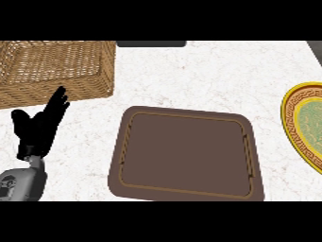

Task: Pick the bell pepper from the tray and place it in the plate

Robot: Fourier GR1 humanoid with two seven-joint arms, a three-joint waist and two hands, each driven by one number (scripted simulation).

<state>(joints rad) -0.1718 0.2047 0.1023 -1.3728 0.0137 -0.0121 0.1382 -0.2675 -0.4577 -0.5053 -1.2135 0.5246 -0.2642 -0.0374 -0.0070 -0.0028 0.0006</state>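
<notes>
Left hand [36,128] fingers straight and apart, brown tray [185,153], yellow-rimmed green plate [315,130], right hand fingers untellable.

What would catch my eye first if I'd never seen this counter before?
Probably the big brown tray in the middle, with nothing visible on it. Next, the yellow-rimmed patterned plate cut off at the right edge, and the wicker basket top left, with the robot's black left hand resting open just below it.

A wicker basket [48,71] (far left) sits on the marble counter [212,75].
</notes>
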